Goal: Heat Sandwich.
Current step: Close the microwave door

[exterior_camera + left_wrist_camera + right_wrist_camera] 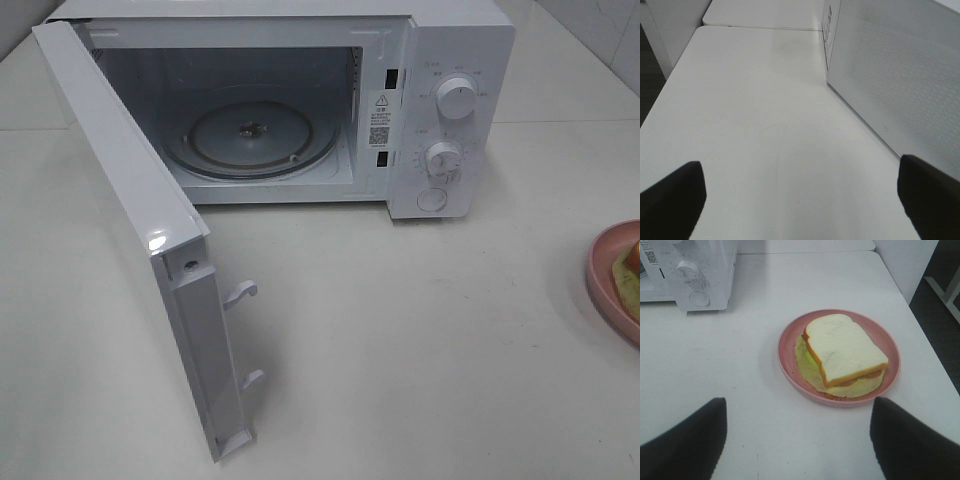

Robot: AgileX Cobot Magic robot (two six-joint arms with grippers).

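microwave (300,100) door (130,230) is already swung wide, turntable (250,135) inside is bare, so the opening step looks done and i'm at the fetch step. sandwich (842,350) sits on the pink plate (787,352), out on the table (420,320) to the right of the microwave, well apart from the cavity; in the high view only the plate's edge shows at the right border. my right gripper (797,440) hangs above the table w/ the plate just ahead of it, fingers spread wide, nothing between them. my left gripper (800,197) is also spread wide & empty, over bare table beside the door's outer face.

next, imo: right arm goes fwd & down to the plate rim, 1 finger under/over the lip, pinch it w/o tilting so the filling doesn't slide off. then carry it level across to the turntable, clearing the cavity's sill. left arm prob waits to shut the door.
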